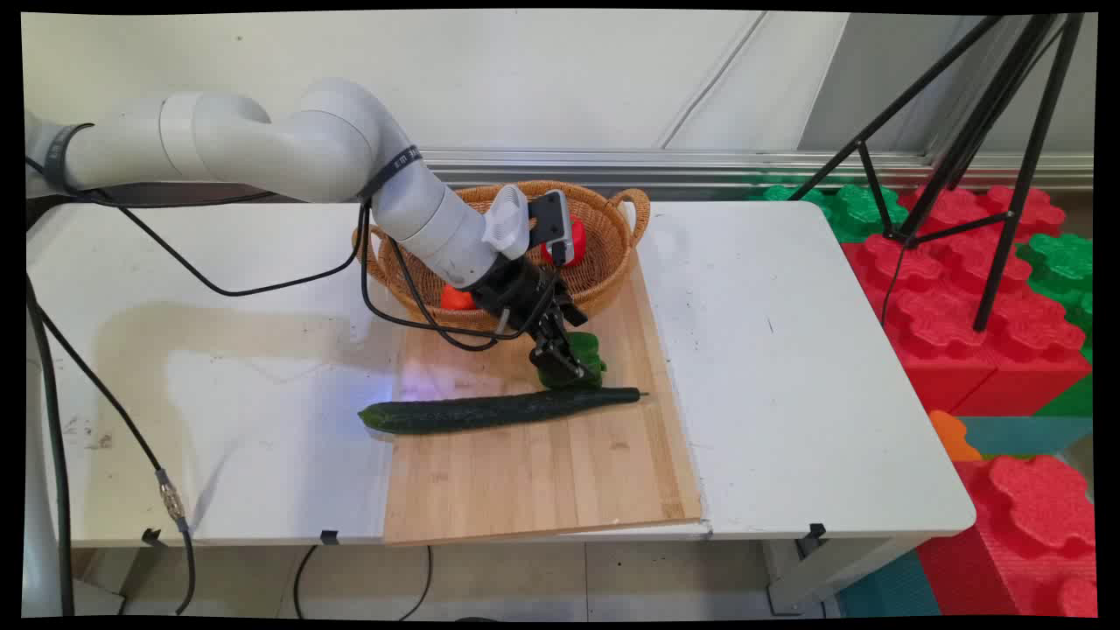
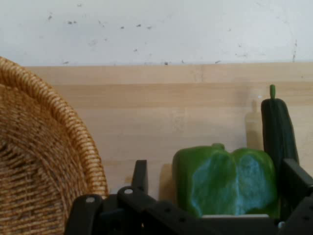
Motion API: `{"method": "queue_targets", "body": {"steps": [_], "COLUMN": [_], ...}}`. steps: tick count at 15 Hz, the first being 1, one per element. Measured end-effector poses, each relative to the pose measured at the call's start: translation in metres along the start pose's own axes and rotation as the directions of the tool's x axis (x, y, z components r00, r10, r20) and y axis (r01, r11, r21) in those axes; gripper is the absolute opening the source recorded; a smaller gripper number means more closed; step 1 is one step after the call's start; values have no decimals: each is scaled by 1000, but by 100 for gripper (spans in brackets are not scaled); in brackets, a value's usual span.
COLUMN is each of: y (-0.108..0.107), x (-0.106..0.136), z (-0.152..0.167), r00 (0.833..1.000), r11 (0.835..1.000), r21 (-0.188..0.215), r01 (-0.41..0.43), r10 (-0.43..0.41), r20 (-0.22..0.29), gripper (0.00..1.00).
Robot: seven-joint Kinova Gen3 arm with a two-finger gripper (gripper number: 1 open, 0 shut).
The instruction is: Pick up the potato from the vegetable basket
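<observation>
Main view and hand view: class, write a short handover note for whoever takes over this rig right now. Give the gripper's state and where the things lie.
Gripper: open, its fingers either side of the green pepper, low over the wooden board.
Green pepper: on the board, between the wicker basket and the cucumber.
Cucumber: lies across the board, its blunt end overhanging onto the white table.
Basket: at the board's far edge, holding a red item and an orange one.
Nothing lifted.
</observation>
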Motion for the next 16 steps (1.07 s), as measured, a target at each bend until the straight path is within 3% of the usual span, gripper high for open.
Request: {"method": "queue_targets", "body": {"steps": [7, 16], "y": [-2, -10], "x": [0, -11], "z": [-19, -92], "r00": [999, 996], "r11": [1000, 999], "r21": [26, 44], "r01": [-1, -29], "r10": [2, 32], "r20": [-33, -86], "gripper": [100, 100]}}
